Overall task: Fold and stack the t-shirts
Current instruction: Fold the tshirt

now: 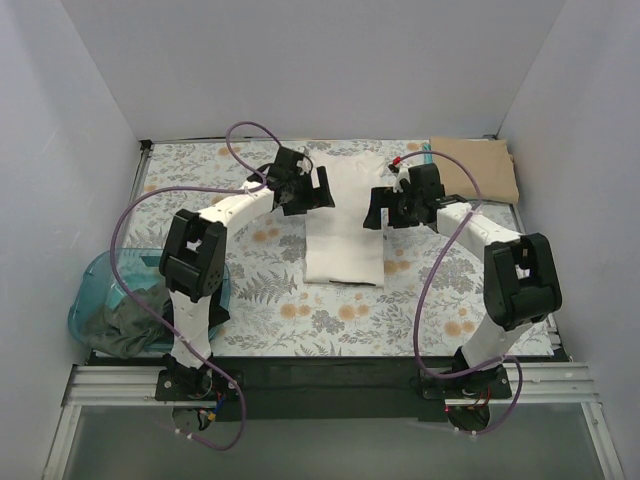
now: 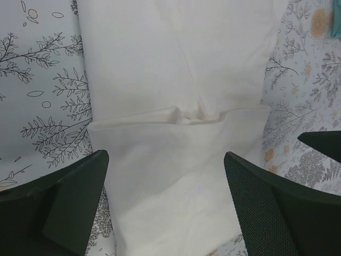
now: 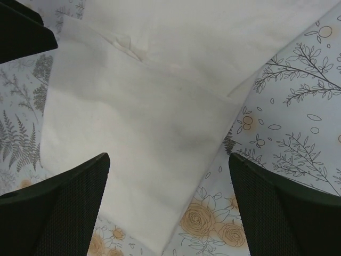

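A cream-white t-shirt point(image 1: 345, 225) lies folded into a long strip on the middle of the table, with a folded layer lying over its near part. My left gripper point(image 1: 308, 190) hovers over the shirt's left edge, open and empty. In the left wrist view its fingers straddle the cream-white t-shirt point(image 2: 176, 106), with the gripper point(image 2: 166, 178) just above the folded layer. My right gripper point(image 1: 392, 207) stands open over the shirt's right edge, and the right wrist view shows the gripper point(image 3: 169, 184) empty above the t-shirt point(image 3: 138, 112). A folded tan t-shirt point(image 1: 480, 167) lies at the back right.
A translucent teal basket point(image 1: 95, 295) at the near left holds dark crumpled t-shirts point(image 1: 135, 322). The floral table covering point(image 1: 330, 320) spreads under everything. White walls enclose the table on the left, back and right.
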`<state>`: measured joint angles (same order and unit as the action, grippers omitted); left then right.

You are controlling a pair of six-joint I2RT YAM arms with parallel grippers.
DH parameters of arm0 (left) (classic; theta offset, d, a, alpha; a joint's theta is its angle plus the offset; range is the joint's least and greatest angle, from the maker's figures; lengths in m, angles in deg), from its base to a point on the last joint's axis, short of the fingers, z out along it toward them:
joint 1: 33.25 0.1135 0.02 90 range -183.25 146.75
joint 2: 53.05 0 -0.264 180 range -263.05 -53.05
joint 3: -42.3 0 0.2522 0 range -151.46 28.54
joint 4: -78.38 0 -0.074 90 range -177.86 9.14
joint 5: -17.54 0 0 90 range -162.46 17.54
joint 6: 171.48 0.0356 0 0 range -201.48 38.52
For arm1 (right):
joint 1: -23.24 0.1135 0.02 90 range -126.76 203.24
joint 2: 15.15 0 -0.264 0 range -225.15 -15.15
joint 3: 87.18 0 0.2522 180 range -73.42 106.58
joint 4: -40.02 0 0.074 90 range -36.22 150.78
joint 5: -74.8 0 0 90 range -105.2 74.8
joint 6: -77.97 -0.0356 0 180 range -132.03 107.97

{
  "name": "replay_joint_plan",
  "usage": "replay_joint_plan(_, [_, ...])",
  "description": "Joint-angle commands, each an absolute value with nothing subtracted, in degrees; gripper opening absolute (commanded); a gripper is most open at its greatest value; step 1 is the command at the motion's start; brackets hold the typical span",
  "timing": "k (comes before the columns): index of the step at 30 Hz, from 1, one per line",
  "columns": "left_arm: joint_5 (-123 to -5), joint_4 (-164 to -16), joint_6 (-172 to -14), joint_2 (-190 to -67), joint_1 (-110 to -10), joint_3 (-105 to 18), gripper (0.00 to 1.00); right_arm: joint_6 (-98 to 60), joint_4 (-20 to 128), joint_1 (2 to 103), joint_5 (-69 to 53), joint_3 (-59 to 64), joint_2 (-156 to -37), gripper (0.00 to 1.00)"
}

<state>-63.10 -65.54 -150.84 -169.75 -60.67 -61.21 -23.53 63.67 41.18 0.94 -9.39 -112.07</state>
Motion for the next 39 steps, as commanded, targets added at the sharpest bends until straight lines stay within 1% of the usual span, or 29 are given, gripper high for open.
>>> replay_joint_plan(1, [-59.8,-64.6,-151.0,-164.3,-60.9,-61.1,0.90,-22.0,62.0,41.2,6.0,-9.3,-106.6,0.98])
replay_joint_plan(5, [-58.0,-67.4,-154.2,-156.9,-60.9,-52.1,0.91,-23.7,62.0,41.2,6.2,-17.3,-98.8,0.98])
replay_joint_plan(6, [-57.4,-68.1,-154.9,-153.5,-61.0,-47.2,0.91,-24.0,61.9,41.2,6.3,-18.9,-97.4,0.98])
replay_joint_plan(11, [-56.6,-72.7,-159.7,-144.4,-62.3,-32.6,0.92,-27.2,60.6,41.2,5.9,-29.5,-87.8,0.98])
replay_joint_plan(12, [-56.2,-73.6,-160.8,-141.9,-62.8,-28.6,0.92,-27.8,60.5,41.2,6.2,-32.4,-86.8,0.98])
replay_joint_plan(16, [-55.9,-76.7,-163.1,-137.6,-64.5,-21.4,0.92,-29.5,58.9,41.3,7.6,-38.7,-83.7,0.98])
replay_joint_plan(20, [-56.2,-79.0,-164.6,-136.6,-65.5,-15.2,0.92,-30.8,55.7,41.2,9.7,-42.7,-83.1,0.98])
replay_joint_plan(21, [-56.3,-79.3,-165.0,-136.9,-65.6,-14.7,0.91,-30.8,55.5,41.2,9.8,-43.1,-83.3,0.98])
replay_joint_plan(24, [-56.3,-80.5,-165.1,-138.8,-65.6,-14.0,0.83,-30.6,54.8,41.3,10.1,-43.8,-84.3,0.97])
replay_joint_plan(25, [-55.9,-80.8,-165.2,-139.3,-65.7,-13.9,0.74,-30.7,54.6,41.3,9.9,-43.9,-84.7,0.96])
replay_joint_plan(28, [-55.9,-81.4,-165.1,-141.2,-65.8,-13.6,0.58,-30.8,54.3,41.3,7.9,-44.8,-86.5,0.91])
replay_joint_plan(31, [-57.2,-81.5,-164.6,-142.5,-65.9,-13.4,0.54,-30.8,51.8,41.3,7.0,-45.6,-87.8,0.86])
replay_joint_plan(32, [-57.6,-81.4,-164.4,-143.0,-65.9,-13.6,0.50,-30.7,51.5,41.3,6.9,-45.7,-88.7,0.81])
replay_joint_plan(34, [-57.9,-81.4,-164.2,-144.4,-65.8,-14.2,0.46,-30.7,50.7,41.3,6.9,-45.8,-89.6,0.76])
replay_joint_plan(35, [-58.0,-81.4,-164.3,-144.9,-65.9,-14.3,0.43,-30.7,50.5,41.3,6.9,-45.7,-90.6,0.72])
replay_joint_plan(36, [-58.6,-81.4,-164.2,-145.4,-65.9,-14.5,0.42,-30.8,50.4,41.4,6.9,-45.8,-91.1,0.70])
replay_joint_plan(39, [-59.8,-81.4,-164.2,-147.3,-65.9,-15.2,0.32,-30.7,49.5,41.4,7.2,-45.7,-93.3,0.63])
